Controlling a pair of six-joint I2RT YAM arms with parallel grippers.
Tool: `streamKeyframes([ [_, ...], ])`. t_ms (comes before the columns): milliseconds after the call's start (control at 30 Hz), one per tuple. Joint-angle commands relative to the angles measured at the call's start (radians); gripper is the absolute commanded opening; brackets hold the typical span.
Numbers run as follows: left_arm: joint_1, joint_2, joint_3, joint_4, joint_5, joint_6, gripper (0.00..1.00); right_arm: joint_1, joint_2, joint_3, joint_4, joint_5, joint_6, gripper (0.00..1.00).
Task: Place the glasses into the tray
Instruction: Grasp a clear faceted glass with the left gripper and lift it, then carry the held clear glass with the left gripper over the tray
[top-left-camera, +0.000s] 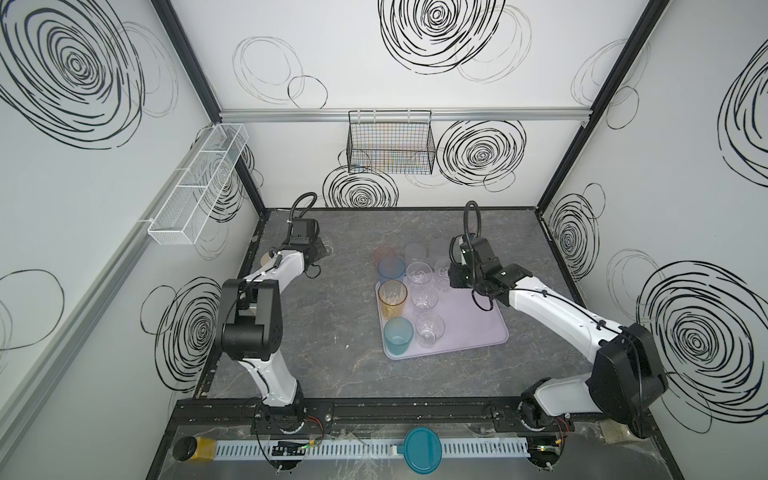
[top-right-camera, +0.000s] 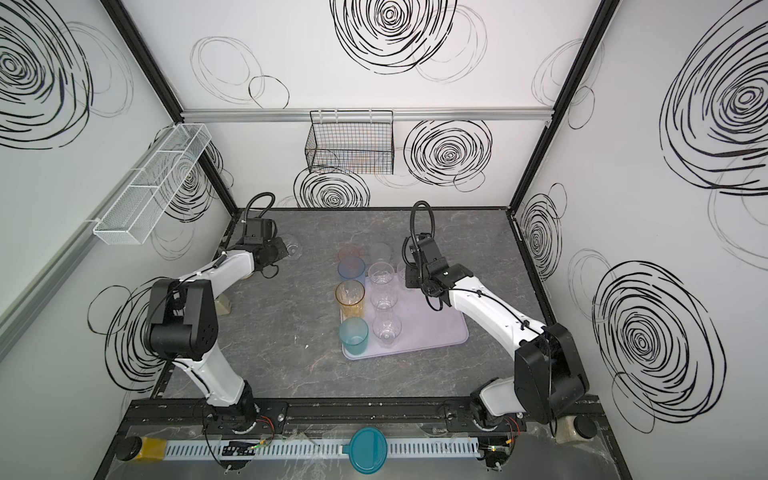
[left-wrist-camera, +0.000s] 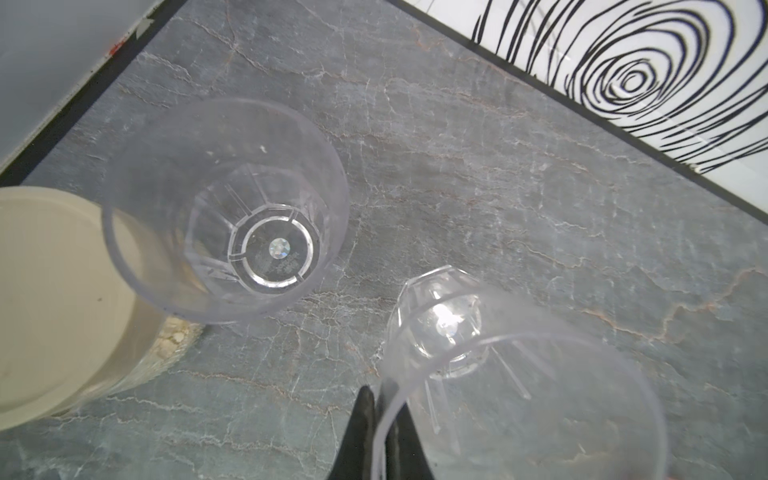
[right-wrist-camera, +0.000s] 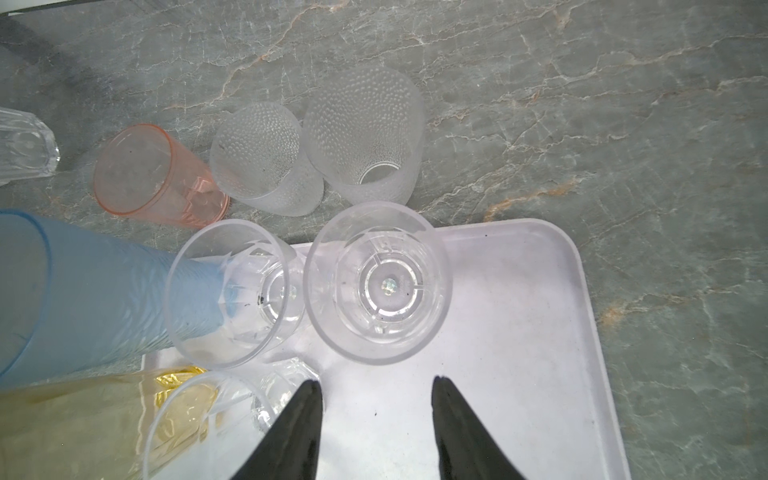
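left gripper (left-wrist-camera: 380, 401) clamped on rim of clear tumbler (left-wrist-camera: 511, 374), near table's far-left corner, beside second clear tumbler (left-wrist-camera: 224, 208) and lidded jar (left-wrist-camera: 54, 299) | right gripper (right-wrist-camera: 376, 384) parted, empty, above tray (right-wrist-camera: 519, 332) | in tray: teal tumbler (top-left-camera: 398, 336), amber tumbler (top-left-camera: 392, 297), several clear tumblers (top-left-camera: 424, 299), all empty | pink tumbler (right-wrist-camera: 153, 174), frosted pair (right-wrist-camera: 266, 158) on table just past tray

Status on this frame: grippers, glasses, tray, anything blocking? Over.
Left gripper: jaws shut on clear glass rim, off the tray. Right gripper: jaws open, empty, above tray. Pink glass, two frosted glasses outside tray. Nothing blocking seen.
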Motion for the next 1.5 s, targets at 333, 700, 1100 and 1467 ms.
streamKeyframes([
  [333, -0.168, -0.423, -0.264, -0.062, 0.012, 0.038, 0.0, 0.118, -0.017, 0.145, -0.029, 0.005, 0.002, 0.48],
  [700, -0.309, -0.693, -0.279, -0.225, -0.07, 0.007, 0.0, 0.205, 0.069, 0.27, -0.036, 0.011, -0.002, 0.48],
  [1100, -0.558, -0.61, 0.022, -0.316, -0.155, 0.029, 0.0, 0.147, -0.083, 0.114, 0.041, 0.039, 0.045, 0.48],
  [1467, -0.881, -0.308, 0.333, -0.358, -0.14, 0.098, 0.0, -0.157, -0.259, -0.04, 0.014, -0.056, 0.016, 0.49],
])
